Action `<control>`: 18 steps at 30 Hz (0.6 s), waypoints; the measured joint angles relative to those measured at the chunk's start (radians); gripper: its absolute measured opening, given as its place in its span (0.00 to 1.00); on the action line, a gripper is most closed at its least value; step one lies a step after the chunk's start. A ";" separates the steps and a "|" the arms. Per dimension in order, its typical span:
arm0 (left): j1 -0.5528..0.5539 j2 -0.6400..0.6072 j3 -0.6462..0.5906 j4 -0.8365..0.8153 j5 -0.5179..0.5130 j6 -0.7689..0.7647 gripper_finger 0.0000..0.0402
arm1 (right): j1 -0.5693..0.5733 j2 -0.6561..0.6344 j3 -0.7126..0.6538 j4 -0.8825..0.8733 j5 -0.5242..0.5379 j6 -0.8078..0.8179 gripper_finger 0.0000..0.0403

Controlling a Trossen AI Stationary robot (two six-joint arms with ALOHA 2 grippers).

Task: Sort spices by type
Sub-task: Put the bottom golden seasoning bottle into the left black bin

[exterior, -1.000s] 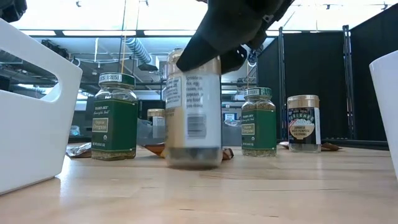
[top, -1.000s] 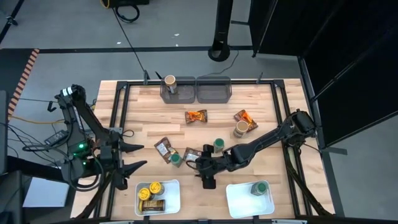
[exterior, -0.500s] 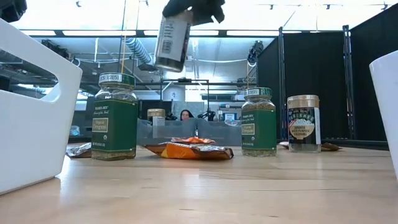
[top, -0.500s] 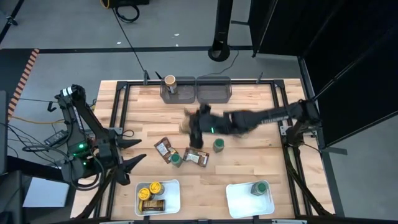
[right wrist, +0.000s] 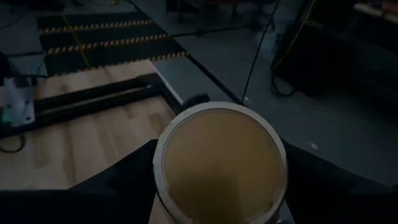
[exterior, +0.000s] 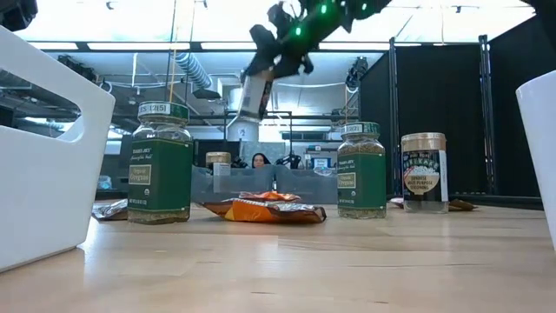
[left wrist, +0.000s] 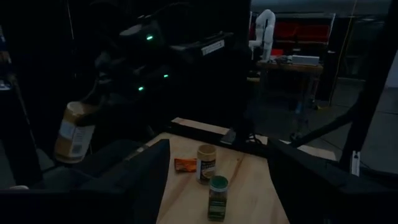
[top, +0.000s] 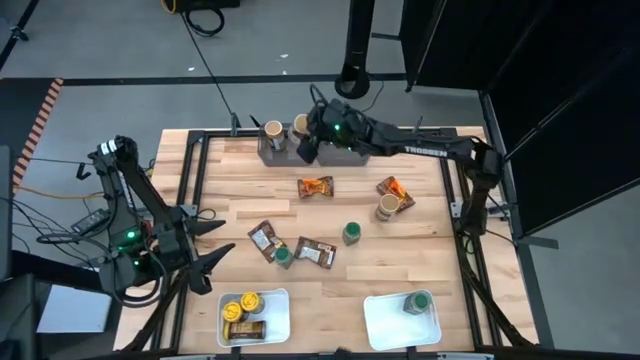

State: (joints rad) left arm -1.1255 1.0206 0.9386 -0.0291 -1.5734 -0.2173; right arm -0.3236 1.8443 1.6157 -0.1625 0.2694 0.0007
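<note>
One jar aloft: tan-lidded jar (top: 299, 126) clenched in the right claw (top: 310, 140), hanging over the left grey bin (top: 283, 152) beside the jar (top: 272, 131) already in it.
Risk: it looks tilted in the low view, so letting go now could tip it onto the neighbour or the rim.
Left claw (top: 215, 256): spread wide, parked by the tabletop's (top: 430, 240) left edge.
Waiting: green-lidded jars (exterior: 160, 163) and packets (top: 315, 187).
</note>
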 joint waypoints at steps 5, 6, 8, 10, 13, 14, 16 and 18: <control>0.000 -0.001 0.000 -0.002 0.000 0.001 0.67 | -0.074 0.071 0.000 0.019 -0.006 0.003 0.72; 0.000 -0.001 0.000 -0.002 0.000 0.002 0.67 | -0.086 0.087 0.000 0.022 -0.010 0.006 0.72; 0.007 -0.001 0.000 -0.004 0.001 0.003 0.67 | -0.109 0.113 0.000 0.031 -0.031 0.015 0.72; 0.019 -0.001 0.000 -0.005 0.001 0.003 0.67 | -0.128 0.145 0.004 0.051 -0.059 0.034 0.72; 0.038 -0.001 0.000 -0.006 0.001 0.003 0.67 | -0.145 0.202 0.038 0.054 -0.095 0.056 0.72; 0.043 -0.001 0.000 -0.006 0.001 0.003 0.67 | -0.148 0.222 0.055 0.053 -0.109 0.064 0.72; 0.051 -0.001 0.000 -0.007 0.001 0.000 0.67 | -0.153 0.264 0.096 0.041 -0.140 0.077 0.72; 0.055 -0.001 0.000 -0.007 0.002 0.000 0.67 | -0.153 0.303 0.148 0.004 -0.151 0.078 0.72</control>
State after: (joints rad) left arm -1.0710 1.0199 0.9386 -0.0360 -1.5718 -0.2177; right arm -0.4764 2.1472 1.7634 -0.1583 0.1179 0.0792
